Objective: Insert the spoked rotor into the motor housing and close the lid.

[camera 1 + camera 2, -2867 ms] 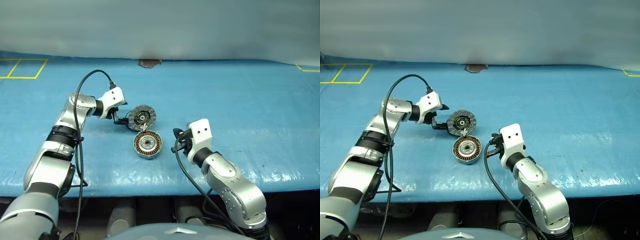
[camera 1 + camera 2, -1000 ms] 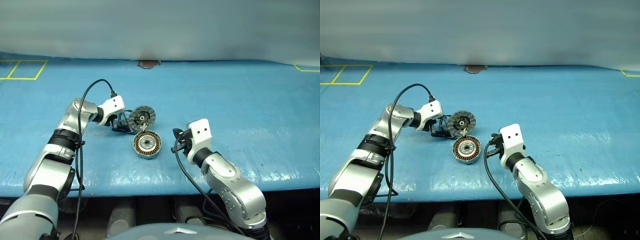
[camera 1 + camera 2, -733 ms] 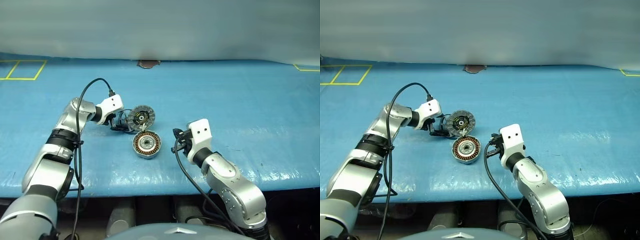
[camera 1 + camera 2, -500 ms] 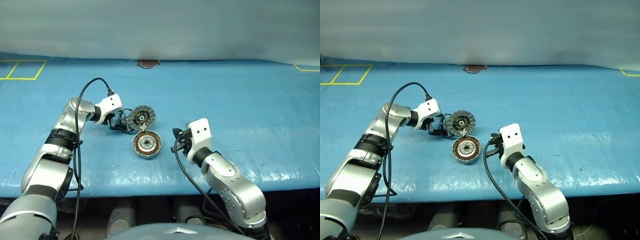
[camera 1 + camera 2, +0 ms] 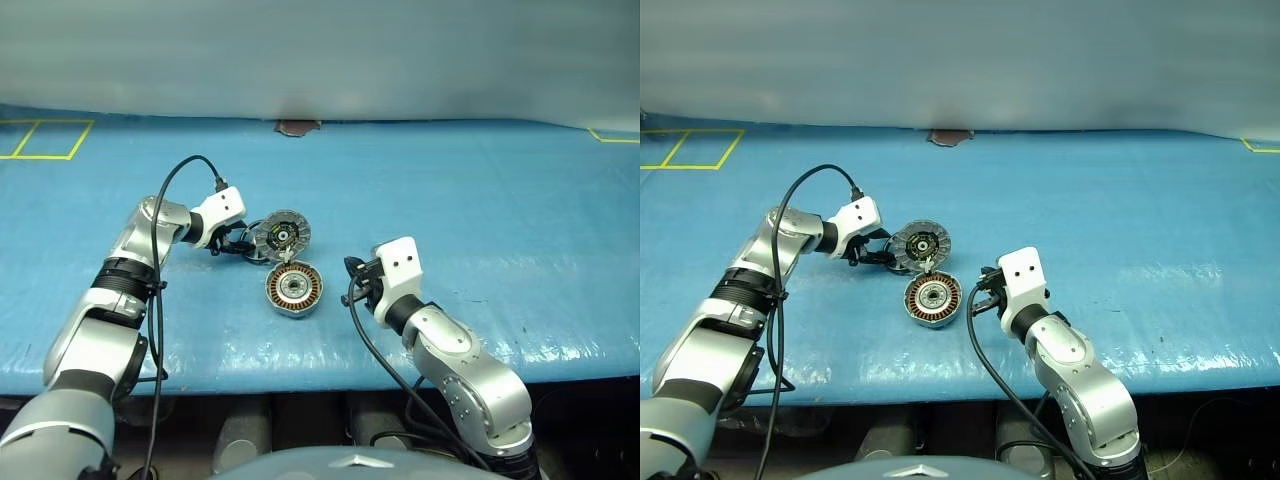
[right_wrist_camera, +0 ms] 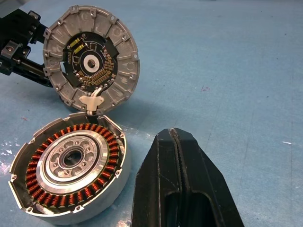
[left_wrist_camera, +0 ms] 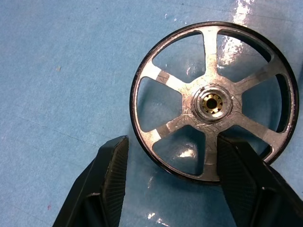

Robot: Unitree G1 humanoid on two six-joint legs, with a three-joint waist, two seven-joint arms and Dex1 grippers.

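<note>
The spoked rotor point(image 7: 211, 101) lies flat on the blue surface, just left of the lid. My left gripper point(image 7: 170, 146) is open over its near edge: one finger point(image 7: 113, 170) stands outside the rim with a gap, the other point(image 7: 241, 175) overlaps the ring. The lid point(image 6: 90, 59) stands tilted up, dark inner face showing, joined to the motor housing point(image 6: 71, 165), which lies open with its copper windings up. My right gripper point(image 6: 176, 137) is shut and holds nothing, hovering to the right of the housing point(image 5: 295, 289).
A blue sheet point(image 5: 480, 220) covers the table. Yellow tape marks point(image 5: 45, 138) sit at the far left and a brown patch point(image 5: 298, 127) at the far edge. My left arm's black cable point(image 5: 165, 200) loops above the surface.
My left hand has come down next to the lid since the earliest frames, and its fingers have narrowed in the last half second. The right arm, the housing and the lid have not moved.
</note>
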